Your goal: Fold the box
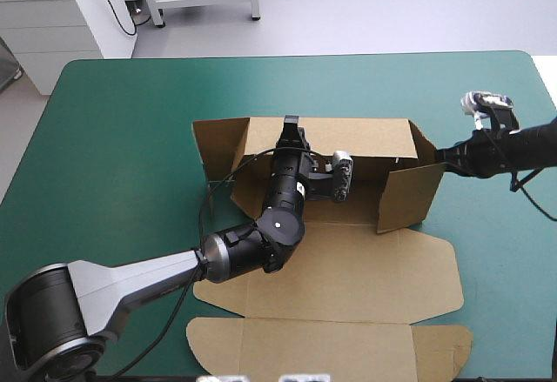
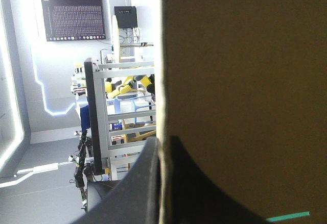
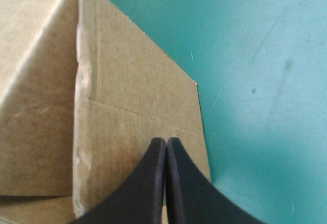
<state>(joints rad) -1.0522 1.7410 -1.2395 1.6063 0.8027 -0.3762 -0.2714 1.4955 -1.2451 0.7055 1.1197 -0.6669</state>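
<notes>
The brown box (image 1: pixel 348 260) lies mid-table with its back wall (image 1: pixel 365 138) raised and its lid (image 1: pixel 305 347) flat toward the front edge. A side flap (image 1: pixel 218 143) stands at the left end and a side wall (image 1: pixel 409 195) angles inward at the right. My left gripper (image 1: pixel 290 125) is at the back wall's top edge. In the left wrist view the board (image 2: pixel 240 81) runs edge-on between the fingers of that gripper (image 2: pixel 162 142), which is shut on it. My right gripper (image 1: pixel 441 160) is at the right end flap, shut, its tip (image 3: pixel 166 141) against the board's face (image 3: pixel 127 91).
The teal-green cover (image 1: pixel 113 138) lies bare to the left of the box, and a narrower bare strip (image 1: pixel 505 251) runs along its right. More cover (image 3: pixel 255 55) shows beside the right flap. The left arm stretches across the box's base panel.
</notes>
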